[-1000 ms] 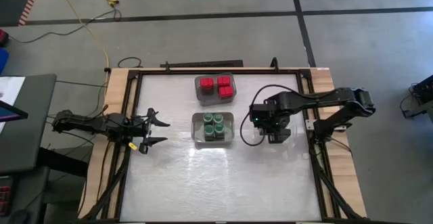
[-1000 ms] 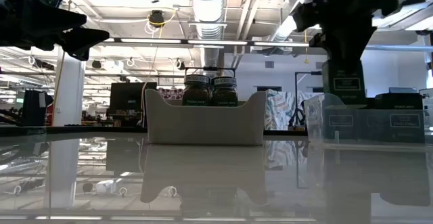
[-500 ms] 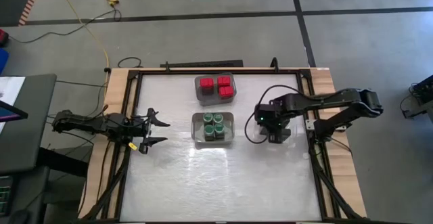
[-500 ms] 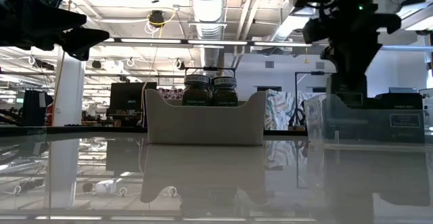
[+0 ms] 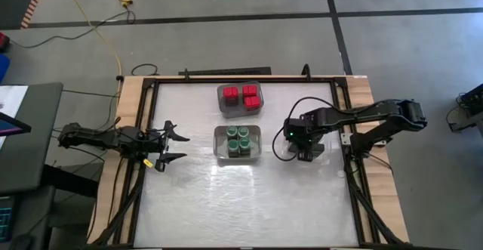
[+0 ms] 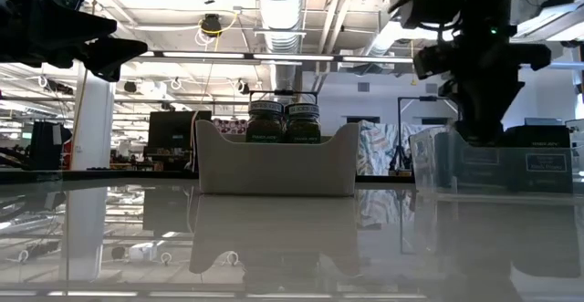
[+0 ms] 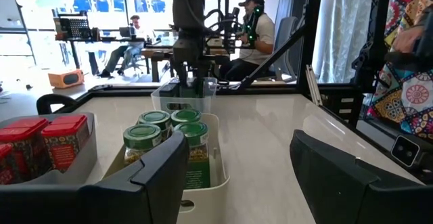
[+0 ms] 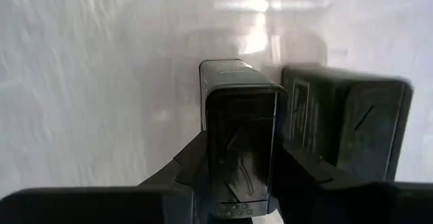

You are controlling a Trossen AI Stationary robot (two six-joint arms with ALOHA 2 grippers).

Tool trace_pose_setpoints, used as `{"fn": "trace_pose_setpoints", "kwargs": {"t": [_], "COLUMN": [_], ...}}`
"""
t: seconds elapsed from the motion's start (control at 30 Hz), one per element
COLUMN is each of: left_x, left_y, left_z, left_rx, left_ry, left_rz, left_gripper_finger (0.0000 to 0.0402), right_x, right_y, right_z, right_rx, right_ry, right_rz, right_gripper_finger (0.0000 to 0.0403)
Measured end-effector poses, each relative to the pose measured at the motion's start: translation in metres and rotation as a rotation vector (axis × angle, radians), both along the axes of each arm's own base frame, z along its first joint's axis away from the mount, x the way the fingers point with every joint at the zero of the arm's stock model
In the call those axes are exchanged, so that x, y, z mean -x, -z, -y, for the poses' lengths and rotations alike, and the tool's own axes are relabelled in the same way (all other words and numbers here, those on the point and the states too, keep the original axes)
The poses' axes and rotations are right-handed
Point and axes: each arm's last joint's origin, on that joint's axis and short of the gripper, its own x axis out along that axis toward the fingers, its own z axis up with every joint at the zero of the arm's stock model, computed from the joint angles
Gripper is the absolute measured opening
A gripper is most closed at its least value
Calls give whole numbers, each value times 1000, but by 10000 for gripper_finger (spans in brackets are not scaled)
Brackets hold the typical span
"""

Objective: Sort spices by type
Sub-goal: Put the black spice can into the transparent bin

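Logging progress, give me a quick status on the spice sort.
Right claw shut on a dark tin, lowered into the clear bin beside another tin. Left claw open, parked at table's left. Red tins and green jars binned. Nothing in the way.

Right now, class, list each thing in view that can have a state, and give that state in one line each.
Red-topped containers: upright in the far bin.
Green-lidded jars: lids on, upright in the white bin.
Dark tin: gripped, lowered into the clear bin beside another tin.
Right claw: shut on the dark tin.
Left claw: open, empty, waiting at the table's left.
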Motion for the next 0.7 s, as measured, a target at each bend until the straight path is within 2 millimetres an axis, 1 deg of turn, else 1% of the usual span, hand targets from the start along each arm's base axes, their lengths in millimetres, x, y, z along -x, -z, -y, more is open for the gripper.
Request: {"fn": "trace_pose_setpoints", "kwargs": {"t": [0.3,0.43,0.5,0.57,0.7], "left_x": [0,0,0,0,0], "left_y": [0,0,0,0,0], "left_z": [0,0,0,0,0], "left_rx": [0,0,0,0,0], "left_ry": [0,0,0,-1,0], "left_rz": [0,0,0,0,0], "left_gripper_finger": [247,247,247,247,247], "right_x": [-1,-2,-2,-2,-2], "right_y": [1,1,1,1,1], "right_z": [0,0,0,0,0], "right_rx": [1,1,1,1,1], "right_ry": [-1,0,0,0,0], "right_rz": [15,18,21,24,26], "right_gripper_finger": [147,190,200,200,183]}}
